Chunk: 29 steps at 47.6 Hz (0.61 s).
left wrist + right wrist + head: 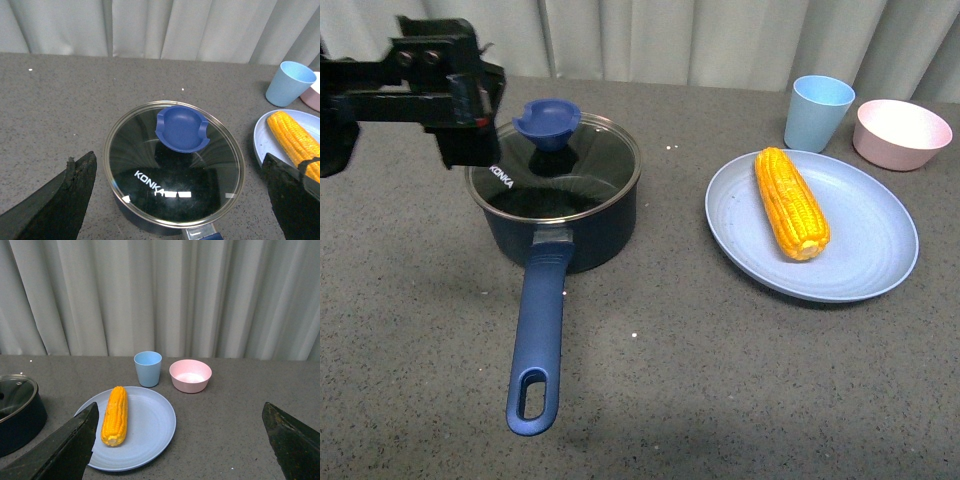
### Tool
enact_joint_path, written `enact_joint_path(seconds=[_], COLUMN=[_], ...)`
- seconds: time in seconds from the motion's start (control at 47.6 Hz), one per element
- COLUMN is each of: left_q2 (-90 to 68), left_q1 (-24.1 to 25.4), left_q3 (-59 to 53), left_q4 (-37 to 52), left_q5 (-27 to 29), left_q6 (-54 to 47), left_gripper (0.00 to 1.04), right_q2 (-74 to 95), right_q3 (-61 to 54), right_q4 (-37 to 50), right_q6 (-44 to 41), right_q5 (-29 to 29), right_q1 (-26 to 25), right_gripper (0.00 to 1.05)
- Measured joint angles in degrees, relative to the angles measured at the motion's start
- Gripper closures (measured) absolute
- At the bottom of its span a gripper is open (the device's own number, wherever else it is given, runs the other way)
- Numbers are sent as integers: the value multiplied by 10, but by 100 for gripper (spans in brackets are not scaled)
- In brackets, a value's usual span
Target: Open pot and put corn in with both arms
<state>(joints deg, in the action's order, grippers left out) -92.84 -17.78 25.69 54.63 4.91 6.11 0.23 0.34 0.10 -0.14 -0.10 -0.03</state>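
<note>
Lid-lifting is the step in hand, as I judge it, and nothing has been gripped yet.

From the front, the pot (560, 215) sits left of centre on the grey table (720, 380). Its glass lid (590, 175) is on and its long handle points toward the near edge. The left arm (420, 80) hangs just left of the blue knob (548, 122), though its jaws are hard to read from here. The corn (790, 203) lies on a pale blue plate (880, 250) to the right, well apart from the pot. It is yellow-orange with neat kernel rows and narrows toward its far end.

From the left wrist, the left gripper (175, 160) is spread wide and holds nothing, with the knob beyond its fingertips (80, 172). Next it needs to centre on the knob, come down, pinch it and lift straight up.

From the right wrist, the right gripper (180, 410) is likewise spread and empty, hanging back on the near side of the plate. A blue cup (148, 367) and a pink bowl (190, 375) stand behind the plate.
</note>
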Motion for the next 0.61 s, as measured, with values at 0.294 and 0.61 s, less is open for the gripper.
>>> enact_joint_path(seconds=[0.294,0.61], left_q2=[-174,-258], left_q1=[-37,-36], left_q3=[149,234], left_q4=[2,-4], left_q5=[19,31], left_q6=[-27,-48], left_gripper=[6,6], right_q2=[0,0], right_q3=[0,0], right_q4=[0,0], right_q6=[0,0], right_q5=[0,0], right_q1=[0,0], right_gripper=[9,9])
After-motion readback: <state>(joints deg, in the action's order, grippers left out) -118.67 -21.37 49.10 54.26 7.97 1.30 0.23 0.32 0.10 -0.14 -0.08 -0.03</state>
